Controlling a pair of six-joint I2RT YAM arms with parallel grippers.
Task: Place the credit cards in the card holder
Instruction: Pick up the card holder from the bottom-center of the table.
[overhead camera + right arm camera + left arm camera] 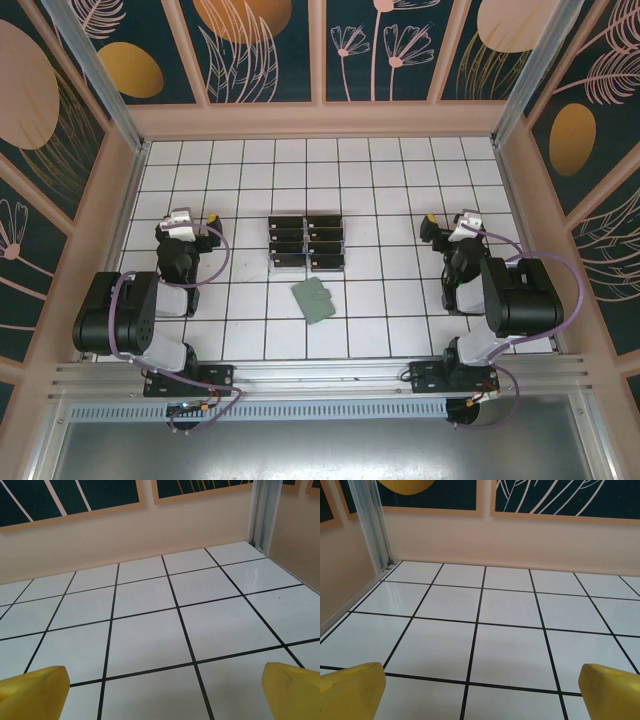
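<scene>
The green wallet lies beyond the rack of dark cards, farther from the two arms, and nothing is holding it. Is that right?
Not quite. The wallet lies on the near side of the rack of cards, not beyond it, as the top view shows. The rest stands: nothing is holding it.

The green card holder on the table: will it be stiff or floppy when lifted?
The card holder looks thin with an uneven outline, so it probably bends when lifted. Lying flat on the glossy table, it may slide if pushed.
</scene>
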